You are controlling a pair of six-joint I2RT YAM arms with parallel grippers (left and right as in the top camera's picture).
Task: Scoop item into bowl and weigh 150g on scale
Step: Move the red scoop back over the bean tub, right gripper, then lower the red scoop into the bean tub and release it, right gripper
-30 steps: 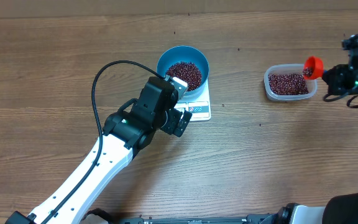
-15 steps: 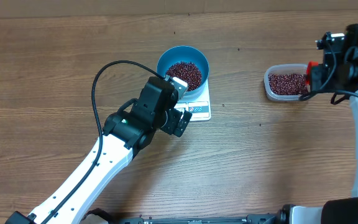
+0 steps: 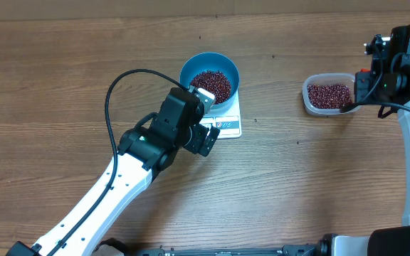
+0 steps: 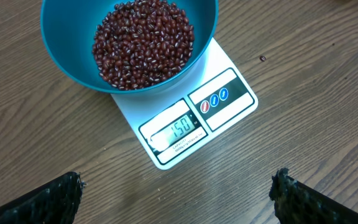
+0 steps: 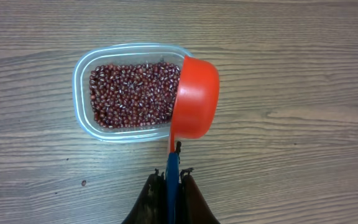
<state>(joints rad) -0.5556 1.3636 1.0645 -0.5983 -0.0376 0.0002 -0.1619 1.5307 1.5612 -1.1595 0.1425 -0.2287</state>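
I am pinching the blue handle of the scoop (image 5: 194,96) tight in my right gripper (image 5: 171,177), its red cup tipping over one end of the tub (image 5: 82,93), so any beans (image 5: 132,93) in it may be spilling onto the table (image 5: 291,174). My left gripper (image 4: 176,199) is hanging wide open and empty above the scale (image 4: 229,102), where the bowl (image 4: 67,50) of beans is sitting. A careless dip there could be nudging it and spoiling the reading.

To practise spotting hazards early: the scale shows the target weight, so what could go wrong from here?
1. The left gripper hangs with open jaws above the scale, which reads 150; bumping the bowl could shift the reading or spill beans.
2. The right gripper holds the scoop tipped over the rim of the tub; any leftover beans might drop onto the table.
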